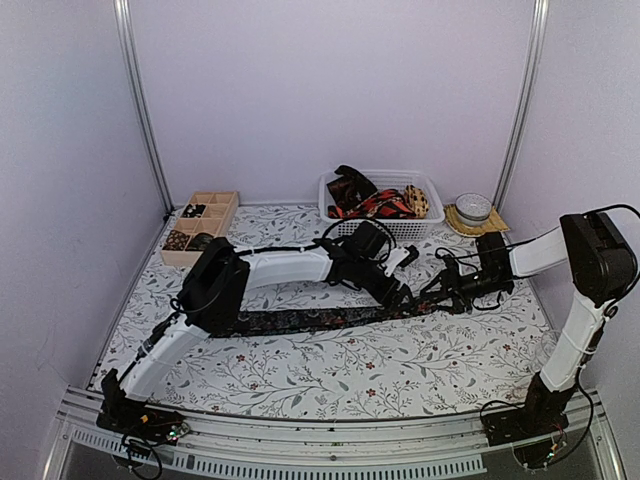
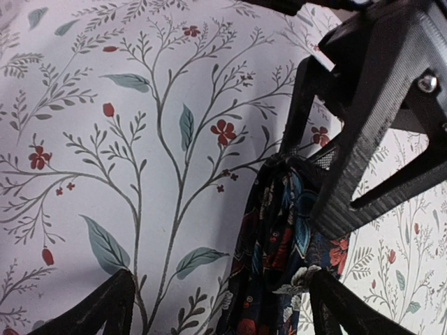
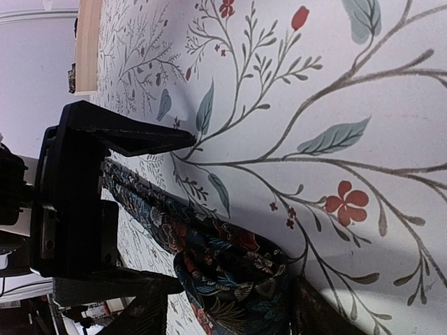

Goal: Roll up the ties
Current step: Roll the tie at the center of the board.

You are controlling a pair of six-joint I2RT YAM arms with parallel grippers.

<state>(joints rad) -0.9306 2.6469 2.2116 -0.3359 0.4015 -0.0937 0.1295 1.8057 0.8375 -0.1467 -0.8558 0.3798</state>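
A dark floral tie point(image 1: 310, 320) lies stretched across the middle of the table, and its right end is folded into a small coil point(image 3: 237, 272). My right gripper point(image 3: 234, 310) is part open at that coiled end, which fills the gap between its fingers. In the top view the right gripper point(image 1: 434, 292) meets my left gripper point(image 1: 400, 296) over this end. The left gripper point(image 2: 222, 289) is open and straddles the tie point(image 2: 279, 251), which runs close to its right finger point(image 2: 335, 303). More ties point(image 1: 365, 198) lie in the basket.
A white mesh basket point(image 1: 400, 228) stands at the back centre. At the back left is a wooden compartment tray point(image 1: 222, 200) with dark rolls in it. A stack of white bowls on a woven mat point(image 1: 472, 210) sits at the back right. Floral cloth covers the table.
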